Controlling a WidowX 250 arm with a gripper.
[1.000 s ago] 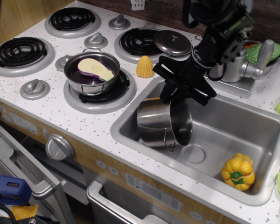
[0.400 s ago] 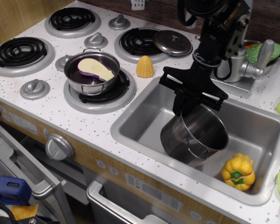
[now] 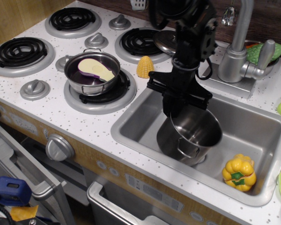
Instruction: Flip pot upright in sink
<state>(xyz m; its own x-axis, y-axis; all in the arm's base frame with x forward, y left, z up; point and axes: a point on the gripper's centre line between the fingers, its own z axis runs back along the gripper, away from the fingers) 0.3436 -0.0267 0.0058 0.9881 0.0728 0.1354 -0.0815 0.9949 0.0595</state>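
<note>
- At 7 o'clock of the view, nearest the camera, a blue object (image 3: pixel 9 190) shows beside the oven's grey handle (image 3: pixel 25 173).
- A round grey knob (image 3: pixel 59 147) sits on the front panel of the toy kitchen, at 8 o'clock.
- The sink (image 3: pixel 140 123) fills the lower right, set in the white speckled counter (image 3: pixel 91 123).
- In the sink's 4 o'clock corner lies a yellow toy pepper (image 3: pixel 239 172), apart from the pot.
- The pot (image 3: pixel 189 137) stands near the middle of the sink with its mouth up and slightly tilted toward 2 o'clock; one wire loop handle (image 3: pixel 187 151) faces the camera.
- The gripper (image 3: pixel 178 107) reaches down onto the pot's rim at the rim's 10 o'clock side; its black fingers look clamped on the wall, though the contact itself is partly hidden by the black crossbar.
- At 9 o'clock of the sink, a shallow pan (image 3: pixel 92 72) holding a toy eggplant slice (image 3: pixel 97 69) rests on a burner (image 3: pixel 100 96).
- A yellow toy corn (image 3: pixel 144 66) stands on the counter just beyond the sink's far left corner.
- The faucet (image 3: pixel 241 47) rises at 1 o'clock, with a green item (image 3: pixel 257 51) behind it.
- A steel lid (image 3: pixel 166 43) lies on a far burner, partly hidden by the arm.
- More black coil burners (image 3: pixel 71 19) sit at 11 o'clock.
</note>
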